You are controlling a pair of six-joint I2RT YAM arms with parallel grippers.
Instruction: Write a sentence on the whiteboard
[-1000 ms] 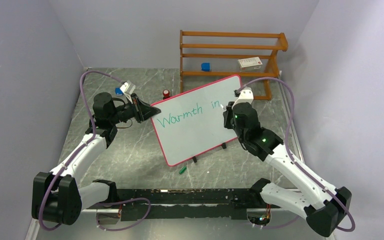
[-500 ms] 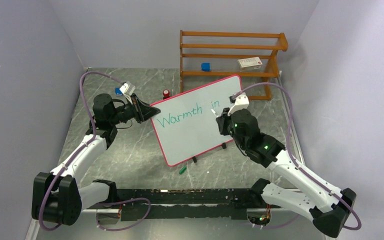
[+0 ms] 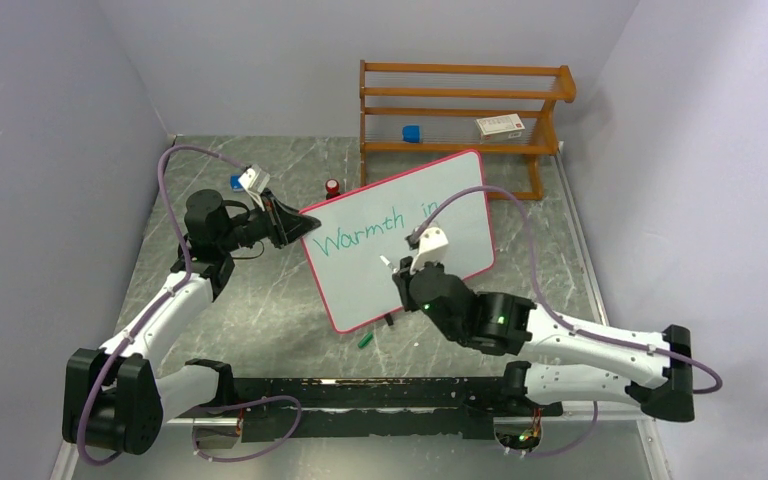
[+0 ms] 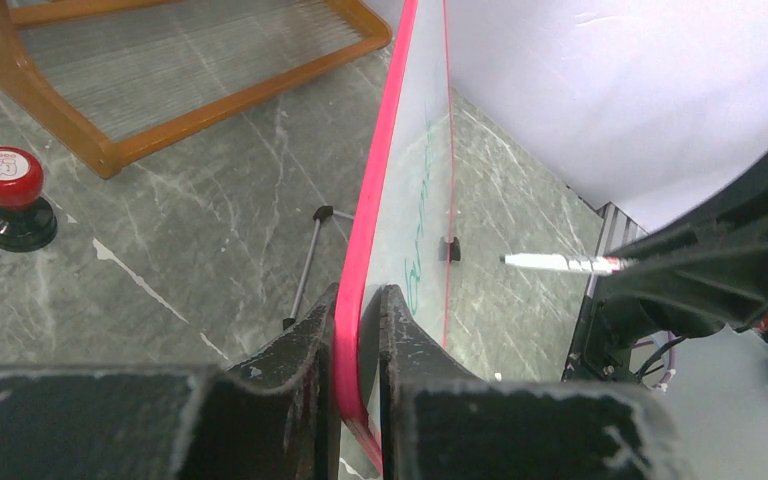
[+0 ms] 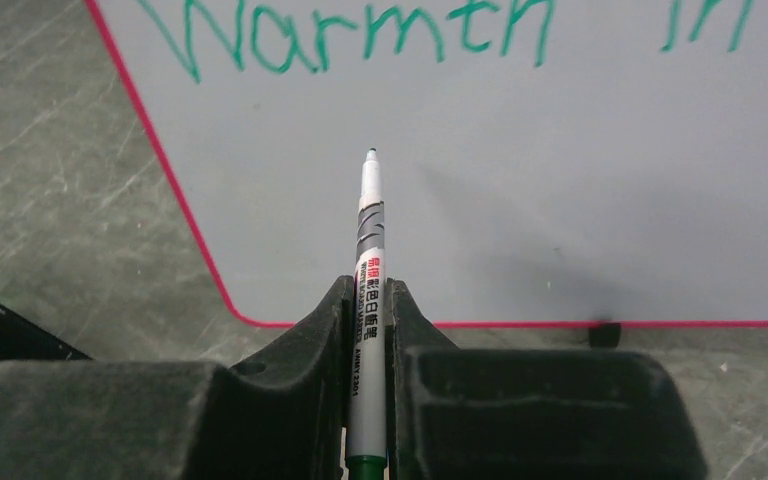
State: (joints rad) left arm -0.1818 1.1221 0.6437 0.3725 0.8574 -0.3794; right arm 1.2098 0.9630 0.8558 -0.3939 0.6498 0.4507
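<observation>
The whiteboard (image 3: 360, 285) stands tilted on its black feet at mid-table, pink-framed, with "Warmth in" in green across its top. My left gripper (image 3: 295, 222) is at the board's left corner. In the left wrist view its jaws (image 4: 358, 295) are shut on the pink edge of the whiteboard (image 4: 425, 170). My right gripper (image 3: 405, 280) hovers before the lower left part of the board, shut on a white marker (image 5: 368, 230). The marker's green tip points at the bare whiteboard (image 5: 560, 200) below the "m", just short of it. The marker (image 4: 560, 263) also shows from the left wrist.
A wooden rack (image 3: 460, 105) stands behind the board with a blue block (image 3: 411, 133) and a white box (image 3: 500, 125) on it. A red-topped stamp (image 3: 332, 187) sits behind the board's left corner. A green cap (image 3: 365, 340) lies on the table before the board.
My right arm has swung down and left with the marker, from the end of "in" to the blank area under "Warmth". The left gripper and the board have stayed put.
</observation>
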